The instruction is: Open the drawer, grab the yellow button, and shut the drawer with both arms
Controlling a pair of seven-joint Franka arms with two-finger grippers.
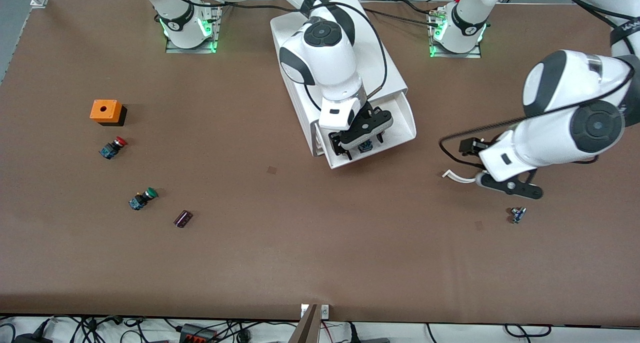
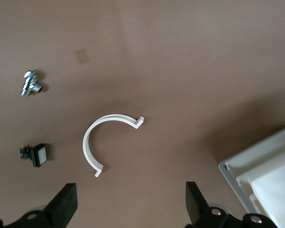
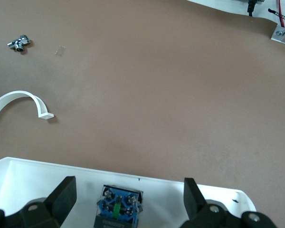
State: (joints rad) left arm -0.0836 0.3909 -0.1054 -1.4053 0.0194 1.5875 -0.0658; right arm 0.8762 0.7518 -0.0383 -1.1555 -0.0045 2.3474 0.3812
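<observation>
On the brown surface [image 1: 300, 233], toward the right arm's end, sit an orange box with a hole in its top [image 1: 106, 111], a red-capped button [image 1: 113, 148], a green-capped button [image 1: 142, 198] and a small dark cylinder [image 1: 183, 218].

The right arm [image 1: 320, 43] reaches from its base out over the white cabinet [image 1: 345, 83] and bends down, so that the right gripper [image 1: 361, 139] hangs inside the pulled-out top drawer [image 1: 405, 128]. Its fingers [image 3: 61, 197] stand apart, 1 on each side of the button [image 3: 118, 208], without touching it. The button lies in the drawer close to the front wall, showing its blue-and-black body with screw terminals; its cap is hidden. No writing can be read on it.

The left arm [image 1: 575, 118] is folded low at its own end of the surface, with the left gripper [image 2: 131, 204] hovering over a white C-shaped plastic clip [image 2: 107, 142]. Its fingers [image 2: 64, 204] are spread wide and hold nothing. A small metal fitting [image 1: 517, 214] lies nearer the front camera than the clip, and a small black-and-white part [image 2: 36, 155] rests beside it.
</observation>
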